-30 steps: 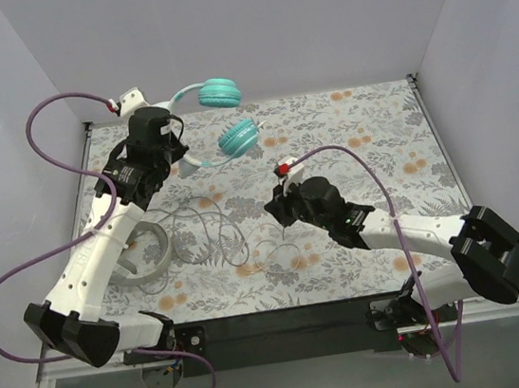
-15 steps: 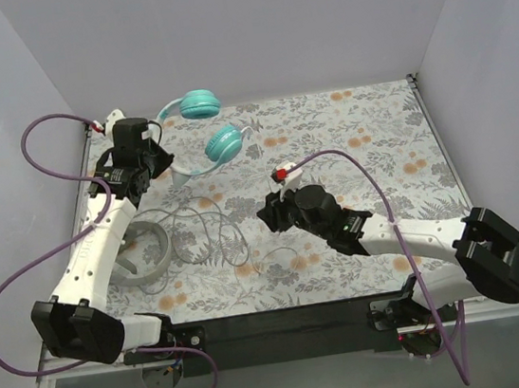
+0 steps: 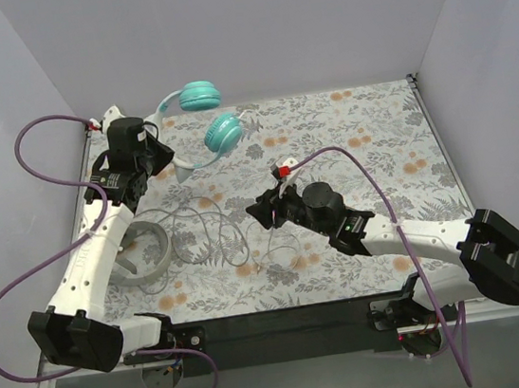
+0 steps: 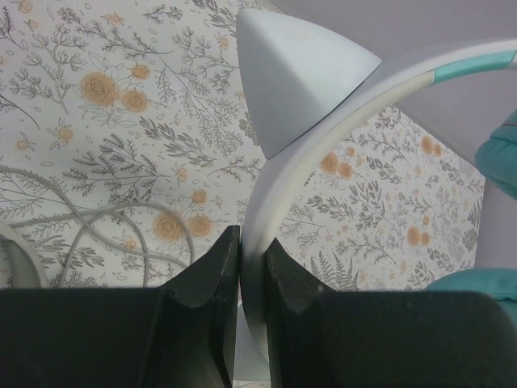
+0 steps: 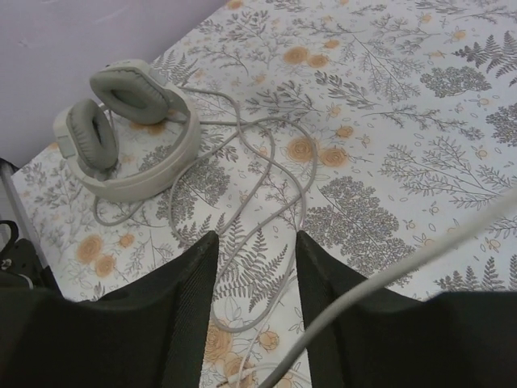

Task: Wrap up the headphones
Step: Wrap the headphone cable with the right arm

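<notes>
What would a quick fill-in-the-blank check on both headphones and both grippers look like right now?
1. The left gripper is shut on the pale ____ of the teal headphones.
2. The jaws of the right gripper stand ____.
3. In the top view, the grey headphones lie on the ____ side of the table.

Missing words: headband; open; left.

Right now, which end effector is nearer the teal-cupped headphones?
Left. The left end effector grips the teal-cupped headphones; the right end effector hangs open over thin grey cable, apart.
</notes>
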Robot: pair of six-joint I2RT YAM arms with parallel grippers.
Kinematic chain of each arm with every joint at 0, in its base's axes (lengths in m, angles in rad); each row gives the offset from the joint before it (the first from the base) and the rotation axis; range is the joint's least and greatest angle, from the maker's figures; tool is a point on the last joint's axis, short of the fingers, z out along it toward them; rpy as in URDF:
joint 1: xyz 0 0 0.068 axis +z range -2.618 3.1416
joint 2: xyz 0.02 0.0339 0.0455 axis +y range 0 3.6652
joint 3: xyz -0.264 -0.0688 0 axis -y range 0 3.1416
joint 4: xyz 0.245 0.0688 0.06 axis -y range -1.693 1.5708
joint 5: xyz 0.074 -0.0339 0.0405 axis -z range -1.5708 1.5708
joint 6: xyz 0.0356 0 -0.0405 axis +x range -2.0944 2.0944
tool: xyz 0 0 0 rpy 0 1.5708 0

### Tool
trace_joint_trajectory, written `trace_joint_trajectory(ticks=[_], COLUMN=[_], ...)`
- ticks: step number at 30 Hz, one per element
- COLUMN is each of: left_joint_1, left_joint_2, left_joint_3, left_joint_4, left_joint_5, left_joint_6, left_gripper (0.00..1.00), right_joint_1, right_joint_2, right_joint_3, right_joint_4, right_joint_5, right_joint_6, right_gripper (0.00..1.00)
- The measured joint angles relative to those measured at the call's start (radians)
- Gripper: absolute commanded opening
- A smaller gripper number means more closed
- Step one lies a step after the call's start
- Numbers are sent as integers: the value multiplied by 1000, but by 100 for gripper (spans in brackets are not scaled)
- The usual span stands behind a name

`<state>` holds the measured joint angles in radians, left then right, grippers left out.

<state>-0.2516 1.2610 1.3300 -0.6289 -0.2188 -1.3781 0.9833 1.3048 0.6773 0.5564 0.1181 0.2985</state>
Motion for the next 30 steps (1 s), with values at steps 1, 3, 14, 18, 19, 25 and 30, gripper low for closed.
trace_joint_trajectory(ticks=[1, 3, 14, 18, 19, 25, 30], left_joint_1=[0, 1, 1, 1, 1, 1, 1], left_joint_2=[0, 0, -37, -43, -43, -43, -44], left_joint_3=[3, 11, 37, 52, 56, 80, 103], left_joint_4=[0, 3, 8, 8, 8, 3, -3], left_joint_5=[0, 0, 23, 28, 29, 31, 33], left_joint_6=[-2, -10, -19, -22, -23, -25, -24], left_gripper=[0, 0, 0, 0, 0, 0, 0], right_joint_1=[0, 1, -23, -40, -41, -48, -76], right_joint_2=[0, -2, -72, -72, -72, -43, 23], right_joint_3=[0, 0, -2, -2, -2, 0, 13], right_joint_4=[4, 9, 44, 46, 46, 55, 60], right_joint_5=[-5, -9, 8, 6, 5, 8, 19], right_joint_6=[3, 12, 13, 11, 9, -15, -51], right_gripper=[55, 59, 59, 56, 54, 53, 53])
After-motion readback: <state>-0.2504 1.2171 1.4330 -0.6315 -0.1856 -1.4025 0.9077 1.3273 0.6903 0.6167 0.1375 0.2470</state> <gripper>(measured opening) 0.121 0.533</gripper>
